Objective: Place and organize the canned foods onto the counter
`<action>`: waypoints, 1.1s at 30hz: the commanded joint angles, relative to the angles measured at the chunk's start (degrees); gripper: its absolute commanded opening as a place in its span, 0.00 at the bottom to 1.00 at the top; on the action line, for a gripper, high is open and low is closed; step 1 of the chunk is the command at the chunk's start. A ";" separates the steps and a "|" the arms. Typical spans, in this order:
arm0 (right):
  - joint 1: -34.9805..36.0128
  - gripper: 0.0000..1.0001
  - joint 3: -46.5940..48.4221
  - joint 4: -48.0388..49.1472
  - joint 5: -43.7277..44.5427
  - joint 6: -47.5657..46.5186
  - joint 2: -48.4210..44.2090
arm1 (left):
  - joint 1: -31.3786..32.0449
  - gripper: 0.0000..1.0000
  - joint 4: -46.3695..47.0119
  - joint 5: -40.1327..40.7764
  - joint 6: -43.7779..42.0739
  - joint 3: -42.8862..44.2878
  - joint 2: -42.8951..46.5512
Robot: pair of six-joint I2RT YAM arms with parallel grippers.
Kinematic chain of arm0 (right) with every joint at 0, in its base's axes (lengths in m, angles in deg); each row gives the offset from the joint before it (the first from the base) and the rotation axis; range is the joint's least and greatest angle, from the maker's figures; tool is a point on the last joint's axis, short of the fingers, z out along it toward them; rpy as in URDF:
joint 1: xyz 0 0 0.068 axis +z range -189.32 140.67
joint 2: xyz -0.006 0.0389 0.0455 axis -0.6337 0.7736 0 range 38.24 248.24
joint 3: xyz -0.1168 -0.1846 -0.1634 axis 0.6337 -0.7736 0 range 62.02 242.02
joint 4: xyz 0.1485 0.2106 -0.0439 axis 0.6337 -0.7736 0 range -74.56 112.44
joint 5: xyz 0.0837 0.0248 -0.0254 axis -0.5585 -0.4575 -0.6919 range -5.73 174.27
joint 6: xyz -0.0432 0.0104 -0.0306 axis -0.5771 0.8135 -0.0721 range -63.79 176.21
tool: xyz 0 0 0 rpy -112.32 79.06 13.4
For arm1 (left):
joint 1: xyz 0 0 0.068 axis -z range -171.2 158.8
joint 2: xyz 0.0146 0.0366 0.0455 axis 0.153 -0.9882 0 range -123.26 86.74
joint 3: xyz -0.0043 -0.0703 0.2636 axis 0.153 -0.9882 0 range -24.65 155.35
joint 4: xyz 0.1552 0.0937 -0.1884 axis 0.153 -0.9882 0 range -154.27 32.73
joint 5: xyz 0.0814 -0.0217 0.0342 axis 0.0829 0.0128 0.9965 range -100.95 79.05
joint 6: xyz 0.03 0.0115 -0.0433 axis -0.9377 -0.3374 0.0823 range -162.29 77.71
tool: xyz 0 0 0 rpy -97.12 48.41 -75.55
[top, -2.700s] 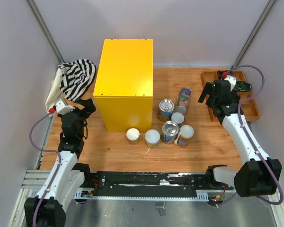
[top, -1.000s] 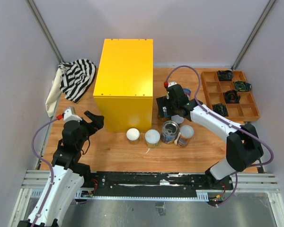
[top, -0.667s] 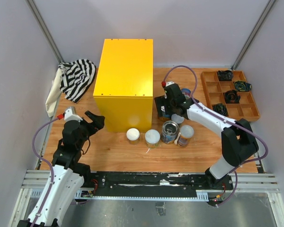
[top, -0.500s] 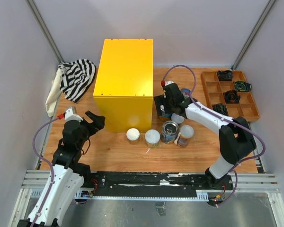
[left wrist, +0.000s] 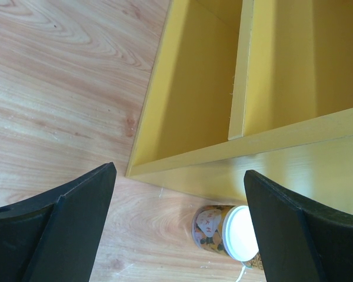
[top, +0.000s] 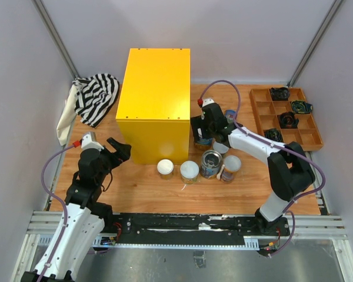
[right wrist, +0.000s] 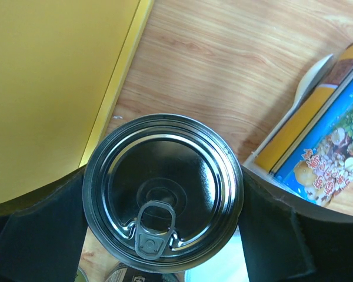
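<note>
The counter [top: 156, 88] is a big yellow box at the table's middle back. My right gripper [top: 202, 130] is right of the box's front corner, shut on a silver pull-tab can [right wrist: 163, 192], with a finger [right wrist: 41, 235] pressed to each side. The counter's face [right wrist: 47, 88] is close on its left. A tall blue can [top: 229, 116] lies behind it. Two white-lidded cans [top: 165, 168] [top: 189, 171], a silver-topped can [top: 211, 163] and another white-lidded can [top: 230, 166] stand in front. My left gripper [top: 119, 150] is open and empty at the box's front left. It faces an orange, white-lidded can [left wrist: 226, 230].
A striped cloth [top: 96, 97] lies at the back left against the wall. A brown compartmented tray [top: 310, 138] with dark items stands at the back right. The counter's open shelved side [left wrist: 194, 88] shows in the left wrist view. Grey walls close in on three sides.
My right arm swung from the tray to the cans, came down round the silver-topped can and drifted left. My left gripper moved from beside the box toward its front corner.
</note>
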 commanded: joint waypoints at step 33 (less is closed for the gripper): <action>-1.94 0.04 5.00 -5.77 -1.41 -3.35 -16.43 | 0.29 0.95 1.09 -1.40 -0.30 -0.52 5.46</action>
